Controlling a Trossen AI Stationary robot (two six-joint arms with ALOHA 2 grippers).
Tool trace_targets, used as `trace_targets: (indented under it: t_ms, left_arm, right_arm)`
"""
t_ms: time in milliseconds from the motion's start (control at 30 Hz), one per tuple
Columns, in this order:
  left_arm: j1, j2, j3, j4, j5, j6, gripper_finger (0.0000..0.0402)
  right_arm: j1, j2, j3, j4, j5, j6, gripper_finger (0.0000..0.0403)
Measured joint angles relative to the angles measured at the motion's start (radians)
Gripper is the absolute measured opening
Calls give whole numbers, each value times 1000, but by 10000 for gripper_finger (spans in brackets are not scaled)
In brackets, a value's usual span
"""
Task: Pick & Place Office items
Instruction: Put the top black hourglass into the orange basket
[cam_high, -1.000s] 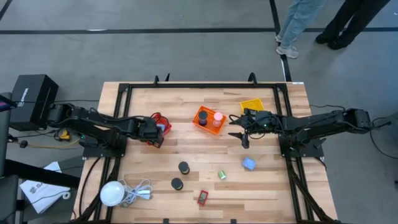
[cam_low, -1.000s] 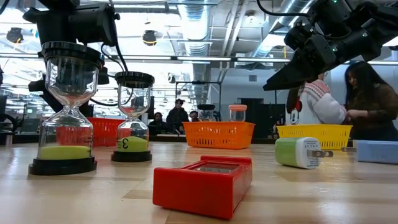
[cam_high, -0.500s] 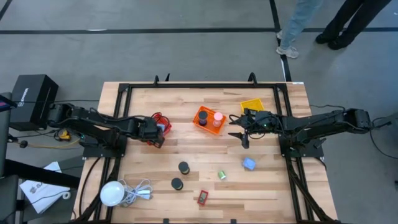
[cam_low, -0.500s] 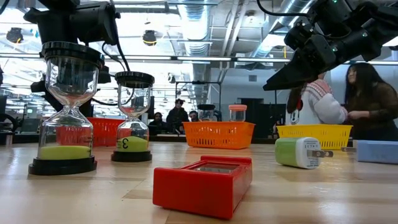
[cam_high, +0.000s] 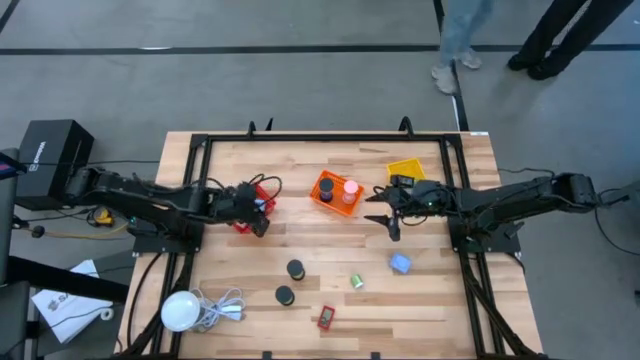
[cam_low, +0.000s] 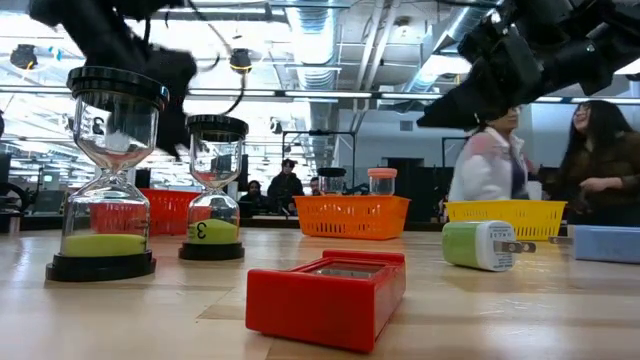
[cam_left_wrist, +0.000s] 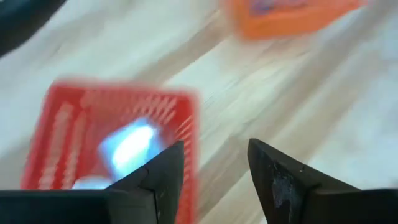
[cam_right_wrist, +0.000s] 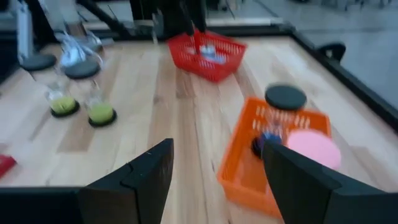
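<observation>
My left gripper (cam_left_wrist: 214, 163) is open above the red basket (cam_high: 262, 190), which holds a blue item (cam_left_wrist: 129, 144). My right gripper (cam_right_wrist: 217, 168) is open above the table, between the orange basket (cam_high: 335, 190) and the yellow basket (cam_high: 405, 170). The orange basket holds a pink cylinder (cam_right_wrist: 314, 149) and a black-topped one (cam_right_wrist: 285, 96). Two black-capped hourglasses (cam_high: 295, 269) (cam_high: 285, 295) stand upright on the table. Near them lie a green piece (cam_high: 356, 282), a blue block (cam_high: 400, 263) and a red rectangular piece (cam_high: 325, 318).
A white globe with a coiled cord (cam_high: 180, 310) lies at the table's near left corner. A black frame (cam_high: 200, 150) borders the tabletop. People stand beyond the far edge (cam_low: 600, 160). Bare wood (cam_high: 300, 235) lies between the baskets and the loose items.
My left gripper has swung quickly over the red basket, a little toward the far right, and shows blurred in the low view. My right gripper has risen slightly. The items on the table have stayed where they were.
</observation>
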Motion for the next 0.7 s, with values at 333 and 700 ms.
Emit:
trace_targets:
  t_ms: [333,700]
  left_arm:
    - [-143,0,0,273,-6,265,173]
    - [-195,0,0,305,-6,289,172]
  right_arm:
    - [57,0,1,89,-1,37,235]
    - [71,0,1,138,-1,36,235]
